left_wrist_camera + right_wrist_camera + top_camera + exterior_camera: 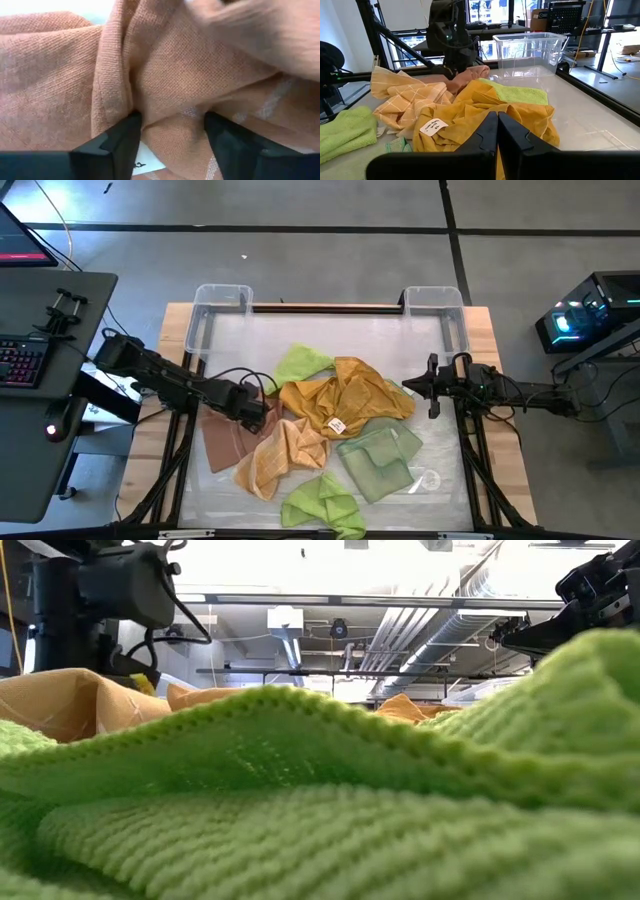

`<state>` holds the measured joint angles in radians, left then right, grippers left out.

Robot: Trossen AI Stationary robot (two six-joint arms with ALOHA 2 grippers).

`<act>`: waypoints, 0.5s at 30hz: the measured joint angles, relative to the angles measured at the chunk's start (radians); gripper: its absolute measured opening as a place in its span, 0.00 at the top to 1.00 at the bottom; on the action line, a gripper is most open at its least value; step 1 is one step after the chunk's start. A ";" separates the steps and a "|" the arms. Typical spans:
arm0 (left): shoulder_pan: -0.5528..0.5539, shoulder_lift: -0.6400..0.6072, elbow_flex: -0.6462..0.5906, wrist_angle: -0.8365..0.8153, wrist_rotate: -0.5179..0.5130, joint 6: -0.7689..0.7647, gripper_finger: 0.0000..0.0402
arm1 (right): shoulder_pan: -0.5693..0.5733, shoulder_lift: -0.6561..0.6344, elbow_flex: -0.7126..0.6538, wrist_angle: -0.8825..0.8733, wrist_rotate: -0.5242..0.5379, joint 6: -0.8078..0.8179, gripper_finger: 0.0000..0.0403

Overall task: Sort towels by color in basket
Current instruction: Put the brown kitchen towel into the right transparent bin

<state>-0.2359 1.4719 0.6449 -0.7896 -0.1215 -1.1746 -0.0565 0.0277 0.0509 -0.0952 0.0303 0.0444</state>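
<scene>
Several towels lie heaped mid-table: mustard yellow (345,400), orange-tan (280,460), pink-brown (222,442), sage green (378,460) and two lime green ones (303,363) (325,505). My left gripper (258,415) is down on the pink-brown towel (60,75), open, with a raised fold between its fingers. My right gripper (418,387) is shut and hovers just off the mustard towel's right edge (485,110). In the low view the near lime towel (320,790) fills the foreground. My left gripper (172,135) comes at the pink-brown towel from above, pointing down. Its two open fingers (120,145) stand on either side of a bunched fold (170,85), their tips against the cloth. The towel lies on the table, partly under the orange-tan one.
Two clear plastic bins stand at the far edge, one at the left corner (220,310) and one at the right (437,310) (530,47). Bare table lies between them and the heap. A keyboard desk (30,360) sits left of the table.
</scene>
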 joint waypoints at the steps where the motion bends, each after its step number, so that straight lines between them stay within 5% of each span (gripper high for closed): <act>1: 0.000 0.003 0.000 0.003 0.000 0.010 0.52 | 0.000 0.000 0.000 0.000 0.000 0.000 1.00; 10: 0.001 -0.025 -0.004 -0.007 -0.003 0.114 0.94 | 0.000 0.000 0.000 0.000 0.000 0.000 1.00; 15: 0.001 -0.078 0.037 -0.087 0.001 0.165 0.96 | 0.000 0.000 0.000 0.000 0.000 0.000 1.00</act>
<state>-0.2352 1.3938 0.6823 -0.8770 -0.1208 -1.0098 -0.0566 0.0273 0.0509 -0.0952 0.0303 0.0444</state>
